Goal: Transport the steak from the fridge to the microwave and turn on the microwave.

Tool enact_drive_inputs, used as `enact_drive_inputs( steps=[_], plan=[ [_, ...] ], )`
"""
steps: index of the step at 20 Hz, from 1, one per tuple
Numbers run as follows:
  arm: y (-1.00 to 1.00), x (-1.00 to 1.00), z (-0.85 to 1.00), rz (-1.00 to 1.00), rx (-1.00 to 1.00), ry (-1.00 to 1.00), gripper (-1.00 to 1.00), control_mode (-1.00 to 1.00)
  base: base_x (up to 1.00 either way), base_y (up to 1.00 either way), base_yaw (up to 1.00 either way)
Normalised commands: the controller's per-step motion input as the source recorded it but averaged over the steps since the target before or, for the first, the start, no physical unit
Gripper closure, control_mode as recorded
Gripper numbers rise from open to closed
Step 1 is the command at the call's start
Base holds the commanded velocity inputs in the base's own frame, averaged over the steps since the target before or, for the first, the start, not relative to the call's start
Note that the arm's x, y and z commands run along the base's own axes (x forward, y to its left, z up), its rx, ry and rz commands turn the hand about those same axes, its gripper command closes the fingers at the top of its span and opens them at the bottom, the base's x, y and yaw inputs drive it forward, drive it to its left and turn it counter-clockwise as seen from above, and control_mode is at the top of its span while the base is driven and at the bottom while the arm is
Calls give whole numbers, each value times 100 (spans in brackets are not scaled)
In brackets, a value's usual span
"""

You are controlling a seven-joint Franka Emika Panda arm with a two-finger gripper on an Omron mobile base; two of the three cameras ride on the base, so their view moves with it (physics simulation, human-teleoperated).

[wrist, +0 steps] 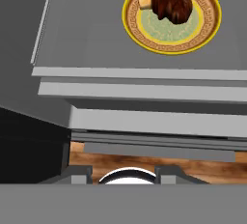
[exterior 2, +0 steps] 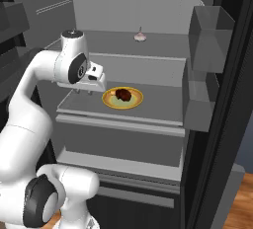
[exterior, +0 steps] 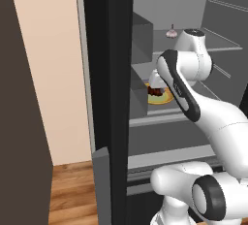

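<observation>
Gripper [exterior 2: 85, 93] is hanging over the left part of the middle fridge shelf [exterior 2: 163, 103], pointing down, beside the plate [exterior 2: 123, 97] but not over it. Finger state: cannot tell. In the right base view the tips are tiny stubs under the white hand; in the hand view the grey band is cutting them off, and in the left base view the arm's forearm is blocking the hand almost entirely.

Steak [wrist: 171, 5] is sitting on the plate, not gripped: dark reddish-brown, lumpy, rounded, glossy-looking. A small tan food piece [wrist: 145, 2] is touching its side. The plate is round and flat, with a yellow rim carrying a brown key pattern and a pale greenish centre (the hand view is showing it best). In the left base view the steak [exterior: 155, 91] and plate [exterior: 163, 99] are peeking out half hidden behind the arm.

Fridge [exterior 2: 227, 139] is standing open: black door and edges, smooth matte grey interior, flat grey shelves, boxy grey door bins [exterior 2: 211, 30]. Bin contents are not visible from these angles.

A small pinkish item [exterior 2: 140, 36] is sitting on the upper shelf, too small to identify.

Wood plank floor [exterior: 72, 190] is showing below the door.
</observation>
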Motion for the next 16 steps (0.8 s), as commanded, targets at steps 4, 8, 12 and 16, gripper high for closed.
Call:
enact_drive_inputs(
  steps=[4, 8, 12, 16],
  plan=[
    [-1, -4, -7, 1, 0, -7, -100, -100, 0, 0, 0],
    [-21, -10, -4, 5, -1, -20, -100, -100, 0, 0, 0],
    [-39, 0, -6, 1, -5, -16, -100, -100, 0, 0, 0],
    [-36, 0, -8, 3, -4, -13, -100, -100, 0, 0, 0]
  ],
)
